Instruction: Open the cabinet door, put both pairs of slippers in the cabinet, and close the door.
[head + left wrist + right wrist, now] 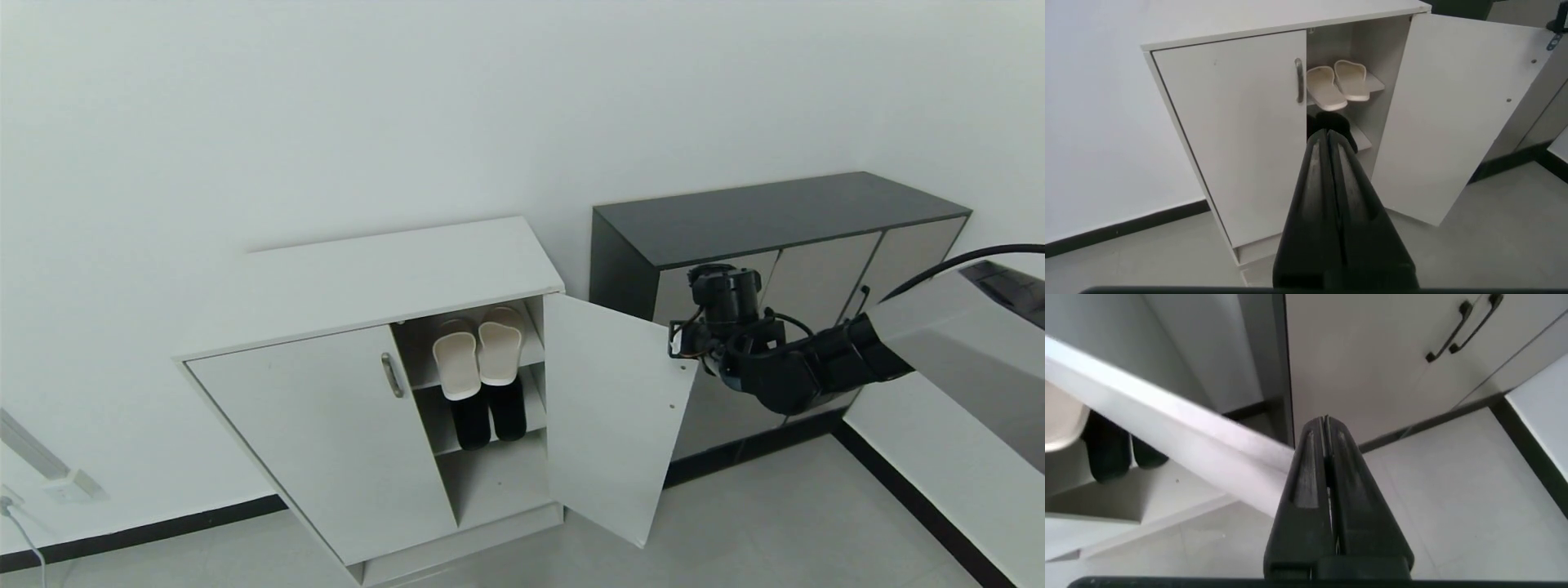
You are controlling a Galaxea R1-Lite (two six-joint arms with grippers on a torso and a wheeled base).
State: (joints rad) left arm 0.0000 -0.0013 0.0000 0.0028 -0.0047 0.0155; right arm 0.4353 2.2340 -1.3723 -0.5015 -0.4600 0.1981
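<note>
The white cabinet [384, 273] is standing against the wall [326, 106] on the left of the scene. Its right door [612, 416] is hanging open, swung out toward the near side so that its inner face is showing. The left door [326, 441] is sitting shut, with a small metal handle [392, 375] running upright near its inner edge. Inside the open half, the cream slippers [479, 355] are lying side by side on the top shelf, their near ends jutting past the shelf's front edge. The black slippers [490, 418] are resting just below them on the middle shelf, also side by side.

The right tool [1325, 425] is hovering at the upper outer corner of the open door, its fingers pressed narrow with nothing between them. It seems to be touching the door's edge, though the angle is making that hard to confirm. The left tool [1328, 137] is hanging back from the cabinet, pointing at the open half, likewise narrowed right down and gripping nothing.

A dark cabinet [775, 216] with grey doors is standing just to the right of the white one, against the same wall, and the open door is partly covering its left end. Both are sitting on a pale floor [735, 531]
</note>
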